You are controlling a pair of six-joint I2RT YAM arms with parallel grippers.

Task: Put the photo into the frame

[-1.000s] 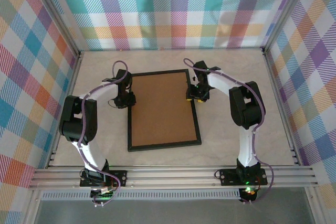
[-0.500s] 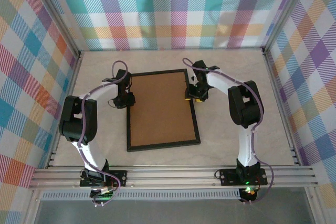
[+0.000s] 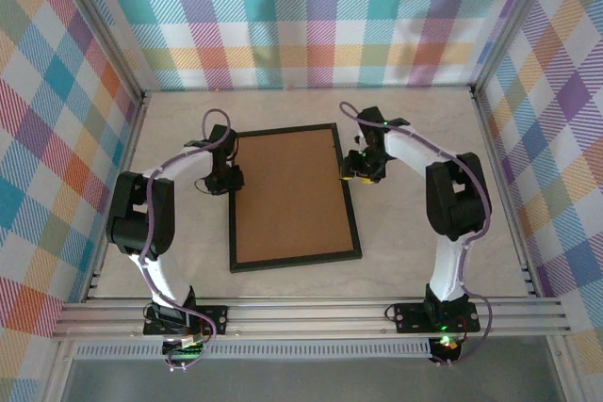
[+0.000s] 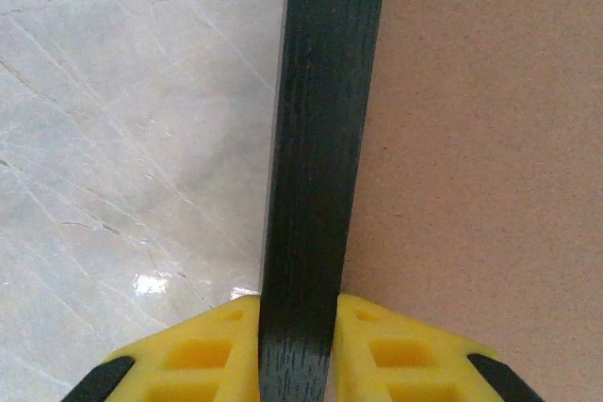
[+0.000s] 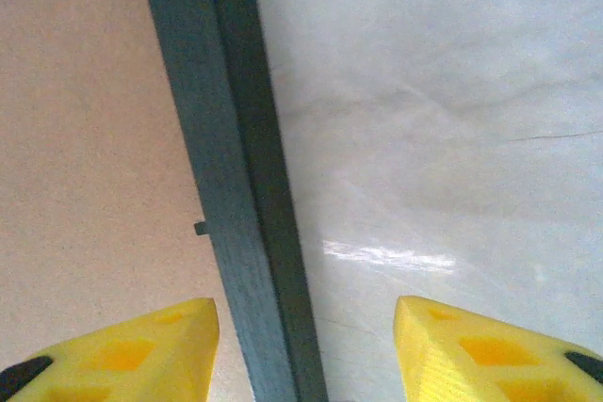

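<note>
The frame (image 3: 293, 198) lies flat on the pale table (image 3: 415, 233), brown back upward, its long sides running away from the arm bases. Toward its far half, the left gripper (image 3: 229, 179) is clamped on the left black rail. Opposite, the right gripper (image 3: 352, 174) has its fingers spread astride the right rail.

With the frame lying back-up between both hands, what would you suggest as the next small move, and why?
Probably close the right hand on the right rail of the frame. Its fingers straddle that rail with a wide gap, while the left hand pinches the opposite rail, so a second grip would likely steady the frame.
</note>
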